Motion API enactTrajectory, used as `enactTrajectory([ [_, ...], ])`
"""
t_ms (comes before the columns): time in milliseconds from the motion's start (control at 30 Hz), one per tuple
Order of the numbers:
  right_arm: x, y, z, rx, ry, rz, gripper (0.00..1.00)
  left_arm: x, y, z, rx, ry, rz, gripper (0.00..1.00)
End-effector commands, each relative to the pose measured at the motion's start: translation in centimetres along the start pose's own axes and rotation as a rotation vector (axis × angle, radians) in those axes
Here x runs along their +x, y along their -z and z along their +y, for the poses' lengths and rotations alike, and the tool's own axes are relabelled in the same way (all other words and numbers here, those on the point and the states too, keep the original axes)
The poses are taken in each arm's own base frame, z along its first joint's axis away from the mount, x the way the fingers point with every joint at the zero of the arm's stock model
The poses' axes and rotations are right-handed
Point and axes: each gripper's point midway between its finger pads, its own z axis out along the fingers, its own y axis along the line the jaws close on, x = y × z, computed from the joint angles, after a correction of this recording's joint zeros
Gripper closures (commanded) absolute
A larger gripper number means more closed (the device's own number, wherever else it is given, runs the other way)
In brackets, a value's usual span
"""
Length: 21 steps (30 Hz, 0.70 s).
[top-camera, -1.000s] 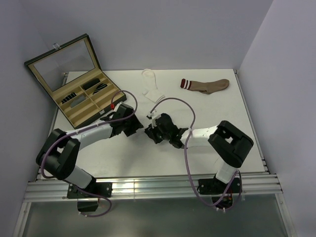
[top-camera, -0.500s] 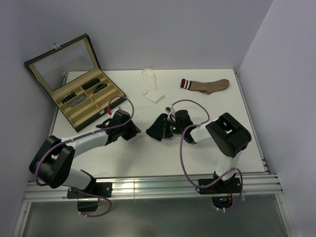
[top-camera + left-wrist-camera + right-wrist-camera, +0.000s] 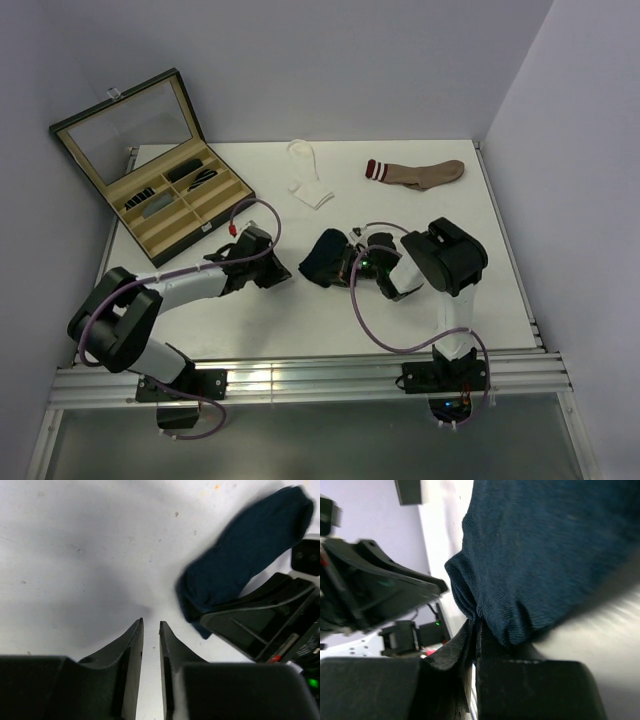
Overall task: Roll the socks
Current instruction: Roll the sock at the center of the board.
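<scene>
Left arm [image 3: 190, 280] reaches low, forward and to the right. The left gripper [image 3: 151, 626] points at its partner, fingers [image 3: 132, 647] a narrow slit apart, nothing between them. Right arm [image 3: 447, 258] folds tight at the elbow, wrist low. The right gripper [image 3: 476, 627] faces left, fingers pinched together on the navy sock [image 3: 545, 555].

navy sock [image 3: 325, 258]: bunched in a loose lump, centre, one fold pinched | white sock [image 3: 307, 177]: flat, bent at the heel, far middle | tan sock [image 3: 425, 173]: striped cuff, flat, stretched out, far right
</scene>
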Motion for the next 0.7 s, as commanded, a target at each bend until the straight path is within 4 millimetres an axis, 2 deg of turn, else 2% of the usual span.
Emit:
enactTrajectory([
  [0,-0.7,0.5,0.0,-0.039,-0.087,-0.039,1.00,0.4,-0.4,-1.4,0.040,-0.017,0.022,0.76],
  [200,-0.9,0.7,-0.1,-0.070,-0.147,-0.046,1.00,1.1,-1.7,-1.0,-0.004,-0.037,0.052,0.82],
  [333,-1.0,0.8,-0.1,-0.073,-0.160,-0.047,1.00,1.1,-2.6,-1.5,-0.005,-0.057,0.058,0.84],
  [567,-1.2,0.8,-1.5,0.019,-0.128,-0.052,1.00,1.4,-3.8,-1.7,-0.002,-0.064,0.068,0.86],
  [667,-1.3,0.8,-1.9,0.054,-0.113,-0.058,1.00,1.3,-4.0,-2.6,0.039,-0.057,0.061,0.87],
])
